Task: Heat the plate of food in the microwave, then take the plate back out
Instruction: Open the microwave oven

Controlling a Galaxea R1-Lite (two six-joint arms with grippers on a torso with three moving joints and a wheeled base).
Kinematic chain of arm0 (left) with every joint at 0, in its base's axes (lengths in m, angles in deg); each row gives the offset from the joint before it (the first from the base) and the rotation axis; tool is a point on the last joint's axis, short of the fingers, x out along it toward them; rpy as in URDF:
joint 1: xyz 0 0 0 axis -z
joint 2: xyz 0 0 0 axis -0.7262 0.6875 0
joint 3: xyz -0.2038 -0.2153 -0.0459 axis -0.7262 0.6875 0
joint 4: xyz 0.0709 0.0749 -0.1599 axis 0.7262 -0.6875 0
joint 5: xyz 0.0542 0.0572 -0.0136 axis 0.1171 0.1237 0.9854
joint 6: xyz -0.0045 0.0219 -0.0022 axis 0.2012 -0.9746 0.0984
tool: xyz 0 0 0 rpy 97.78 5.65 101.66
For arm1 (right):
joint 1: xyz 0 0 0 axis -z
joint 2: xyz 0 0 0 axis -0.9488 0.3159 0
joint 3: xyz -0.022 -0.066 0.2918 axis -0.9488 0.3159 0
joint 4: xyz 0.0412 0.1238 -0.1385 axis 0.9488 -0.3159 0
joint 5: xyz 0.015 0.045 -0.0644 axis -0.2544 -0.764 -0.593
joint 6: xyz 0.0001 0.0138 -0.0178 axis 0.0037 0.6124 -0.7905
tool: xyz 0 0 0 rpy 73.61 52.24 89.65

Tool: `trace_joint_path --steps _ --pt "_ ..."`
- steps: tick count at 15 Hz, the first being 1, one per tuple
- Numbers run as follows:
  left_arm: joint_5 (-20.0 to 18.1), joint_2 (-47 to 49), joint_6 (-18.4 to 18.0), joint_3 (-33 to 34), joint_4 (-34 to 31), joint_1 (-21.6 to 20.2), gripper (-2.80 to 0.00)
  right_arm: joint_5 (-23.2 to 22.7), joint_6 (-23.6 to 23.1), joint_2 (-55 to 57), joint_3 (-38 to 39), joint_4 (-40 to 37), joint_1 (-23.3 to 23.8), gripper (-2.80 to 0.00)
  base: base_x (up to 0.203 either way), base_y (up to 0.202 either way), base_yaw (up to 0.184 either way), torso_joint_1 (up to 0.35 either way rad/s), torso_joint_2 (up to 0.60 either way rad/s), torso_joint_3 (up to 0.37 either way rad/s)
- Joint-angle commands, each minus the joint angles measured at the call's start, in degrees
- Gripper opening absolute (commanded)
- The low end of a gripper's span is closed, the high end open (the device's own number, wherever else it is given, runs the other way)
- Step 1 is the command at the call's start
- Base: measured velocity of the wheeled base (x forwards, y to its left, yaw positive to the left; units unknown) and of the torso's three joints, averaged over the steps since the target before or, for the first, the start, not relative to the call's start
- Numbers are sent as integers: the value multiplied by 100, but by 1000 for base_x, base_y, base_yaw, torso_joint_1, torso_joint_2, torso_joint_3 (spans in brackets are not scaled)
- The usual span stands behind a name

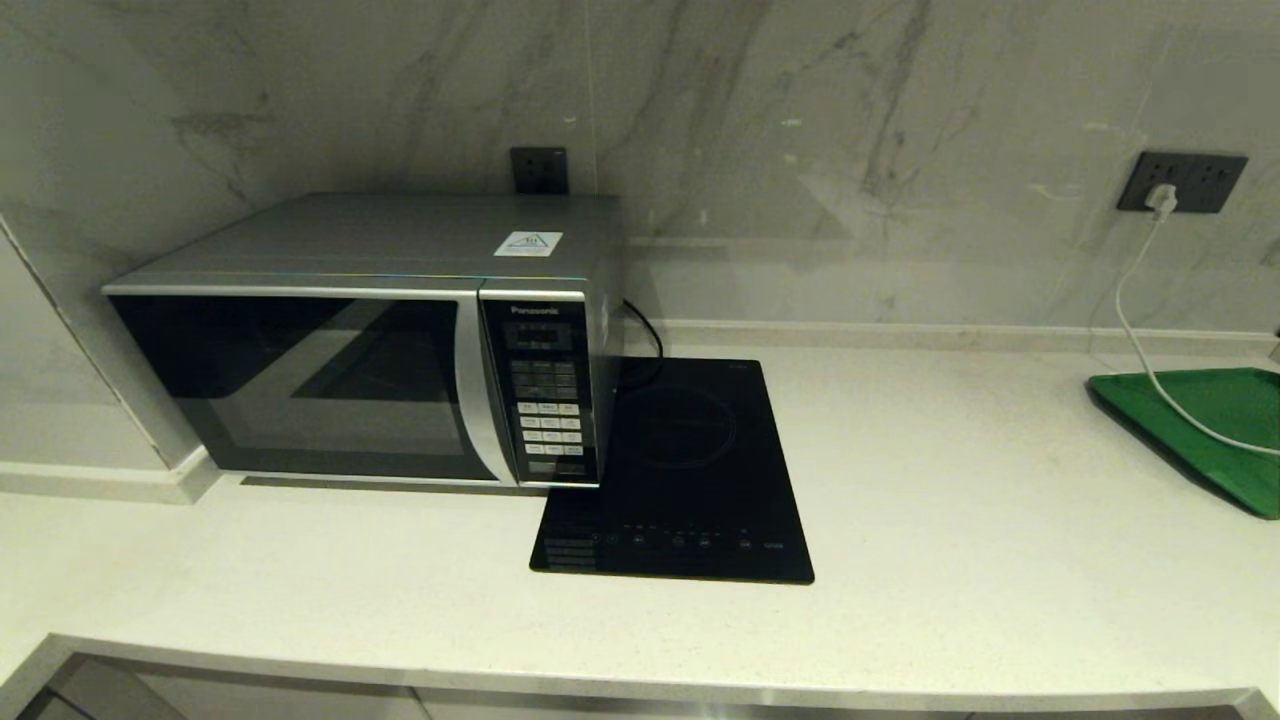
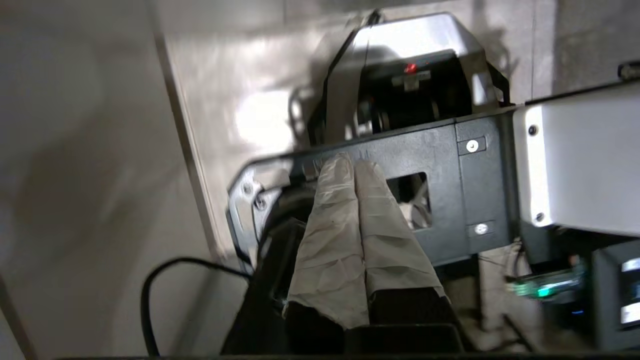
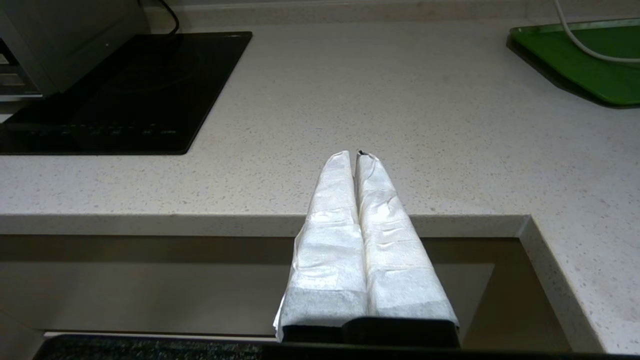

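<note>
The microwave (image 1: 370, 340) is seen on the left part of a pale speckled counter (image 1: 950, 520), its long side set along the marble wall (image 1: 800, 150) and its dark glass door and keypad turned toward the counter's front edge; the door is closed. No plate of food is shown in any view. A flat black hob (image 1: 690, 480) lies just beside the microwave's keypad end, and a green tray (image 1: 1220, 430) sits at the far right with a white cable (image 1: 1140, 330) trailing onto it from a wall socket (image 1: 1182, 181). The right gripper (image 3: 357, 155) is held at the counter's front edge, its white-wrapped fingers (image 3: 330, 225) pressed together on nothing. The left gripper (image 2: 353, 162) is seen low, against the robot's own dark frame and the floor, its wrapped fingers (image 2: 330, 230) likewise pressed together and empty.
</note>
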Motion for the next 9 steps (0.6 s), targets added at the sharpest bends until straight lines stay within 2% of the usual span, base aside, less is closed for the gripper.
trace_joint_path --steps 1,2,5,9 --pt "174 -671 61 158 93 680 -280 2 4 -1 1 4 -5 -280 0 0 0 0 0 0" --pt "225 -556 77 65 143 573 -280 2 4 -1 1 4 4 -280 0 0 0 0 0 0" --pt "332 585 40 -467 443 235 -280 2 4 -1 1 4 4 -280 0 0 0 0 0 0" --pt "349 1842 124 -1466 794 66 -280 2 4 -1 1 4 4 -280 0 0 0 0 0 0"
